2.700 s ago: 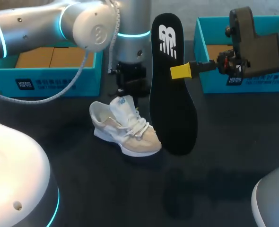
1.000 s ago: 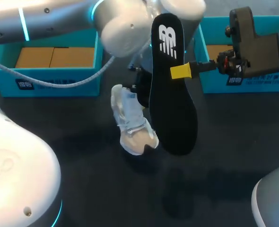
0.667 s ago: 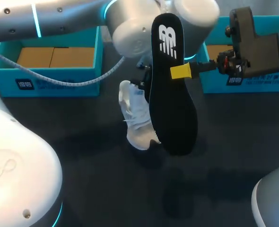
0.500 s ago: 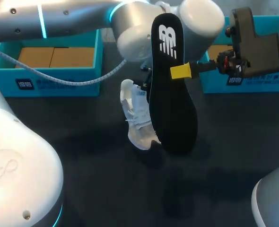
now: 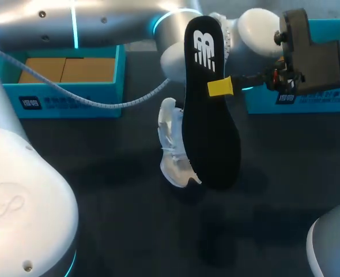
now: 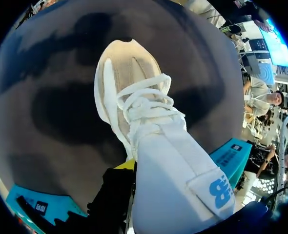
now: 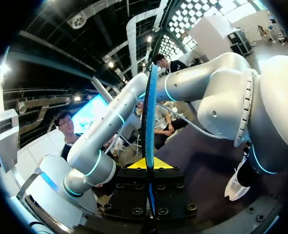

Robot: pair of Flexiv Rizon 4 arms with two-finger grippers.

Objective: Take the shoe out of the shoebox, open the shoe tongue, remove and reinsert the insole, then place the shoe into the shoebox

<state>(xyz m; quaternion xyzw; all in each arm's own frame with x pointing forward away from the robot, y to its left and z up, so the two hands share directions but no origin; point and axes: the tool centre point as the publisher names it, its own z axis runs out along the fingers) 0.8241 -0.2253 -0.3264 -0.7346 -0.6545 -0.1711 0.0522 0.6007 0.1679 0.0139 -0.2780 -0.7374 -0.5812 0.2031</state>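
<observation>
Reckoning halfway: right claw (image 5: 219, 88) pinches the removed insole (image 5: 210, 121), left claw (image 6: 132, 175) grips the shoe (image 5: 173, 151) at its 9 o'clock; reinserting, boxing remain.

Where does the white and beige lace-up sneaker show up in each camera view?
Head view: white and beige lace-up sneaker toe-down, beside the upright black insole.
Left wrist view: just ahead of the left gripper, toe farthest.
Right wrist view: only its toe, below the left arm.
Shared landmark: the dark table under it.
</observation>
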